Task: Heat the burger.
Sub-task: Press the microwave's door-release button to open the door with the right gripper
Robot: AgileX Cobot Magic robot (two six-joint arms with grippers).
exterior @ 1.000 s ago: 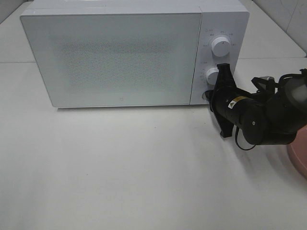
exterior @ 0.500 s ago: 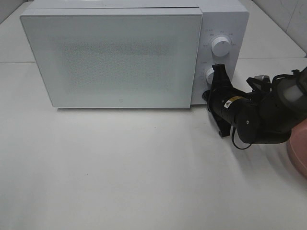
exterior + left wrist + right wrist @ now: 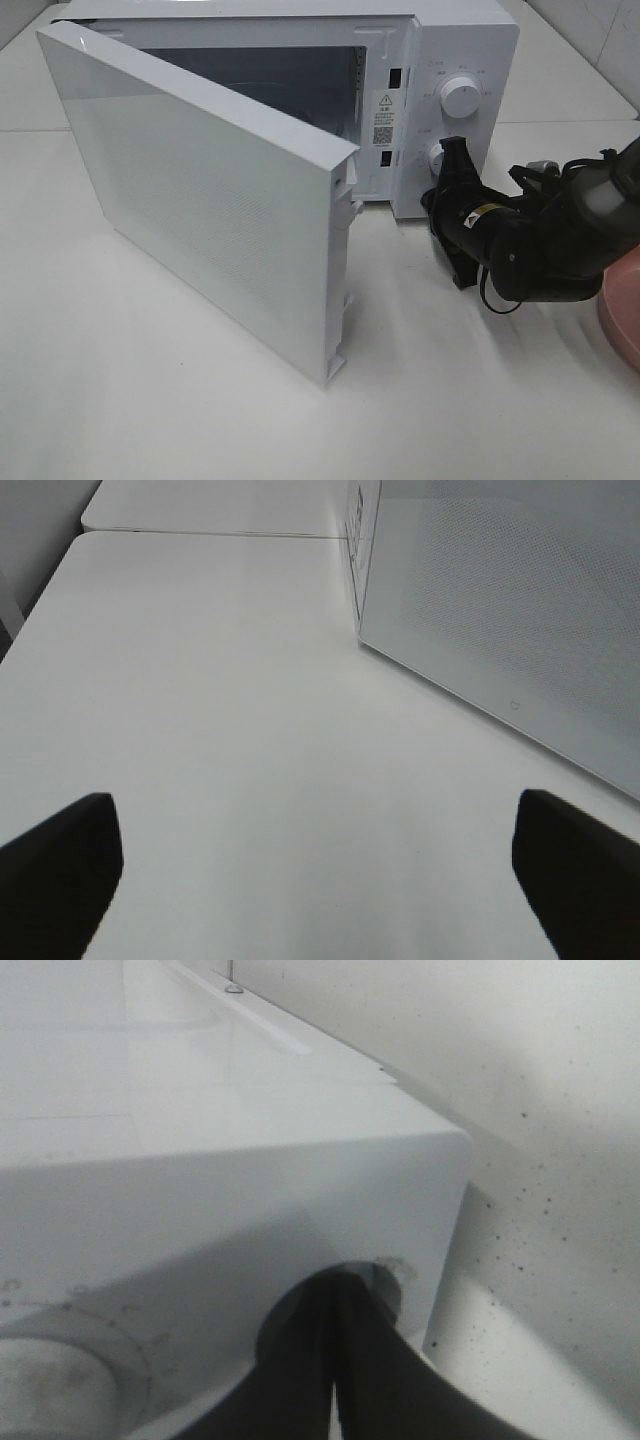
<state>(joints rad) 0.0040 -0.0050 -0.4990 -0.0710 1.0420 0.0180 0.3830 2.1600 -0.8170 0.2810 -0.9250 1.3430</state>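
White door (image 3: pixel 200 200) of the microwave (image 3: pixel 460 30) now stands swung out. It is hinged at the upper left of the high frame, and its free edge reaches down toward centre. Half a second back it sat flush and shut. The cavity (image 3: pixel 270 80) is exposed. Nothing shows inside, though the door hides part of it.

Right gripper (image 3: pixel 434 197): clenched, tips pinched together, grasping nothing. Its point sits against the round release button (image 3: pixel 385 1280) at the lower corner of the control panel, below the two knobs (image 3: pixel 459 95). The wrist view shows the black fingers meeting right at that button. Judgement: the press popped the latch.

Left gripper (image 3: pixel 320 880): released, spread wide with nothing between the fingers. It hangs over bare table (image 3: pixel 220 680), with the door's face filling the upper right of its view.

Burger: not visible in any view. Only a sliver of pink plate (image 3: pixel 622 310) shows at the right edge of the high frame, past the right arm. The burger is probably on it, out of frame, but that is unconfirmed.

Meaning for the task:
- The opening step looks done; nothing is loaded yet.
- The right arm needs to back off the panel before any fetch.
- The open door blocks the left-centre, so the clear way into the cavity is from the front right.
- The arm is close to the door's free edge; a careless swing could knock it.
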